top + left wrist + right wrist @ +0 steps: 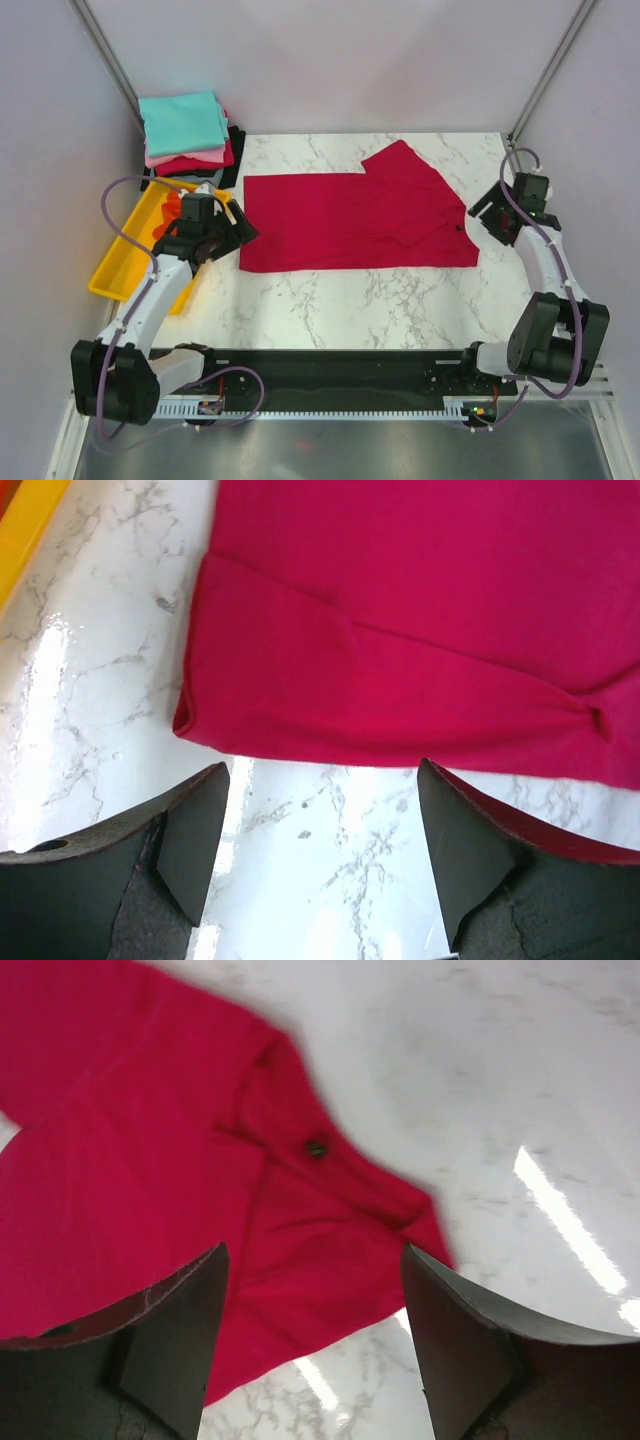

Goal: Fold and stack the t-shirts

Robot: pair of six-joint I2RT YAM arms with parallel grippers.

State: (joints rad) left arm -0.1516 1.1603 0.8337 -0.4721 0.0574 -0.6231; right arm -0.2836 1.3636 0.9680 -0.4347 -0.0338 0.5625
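The worktop (400, 300) holds one crimson t-shirt (350, 225), lying flat between the two sets of jaws. It looks only partly folded, with a sleeve poking out on the far side, so I think more folds are left. Its long side runs from the left jaws to the right jaws, with the neck end by the right ones. Both jaws are wide apart and hold nothing. Past the left jaws sits a stack (185, 135) of folded shirts, already done. The yellow tray (125, 255) beside the left jaws has an orange t-shirt (168, 208) not yet folded.
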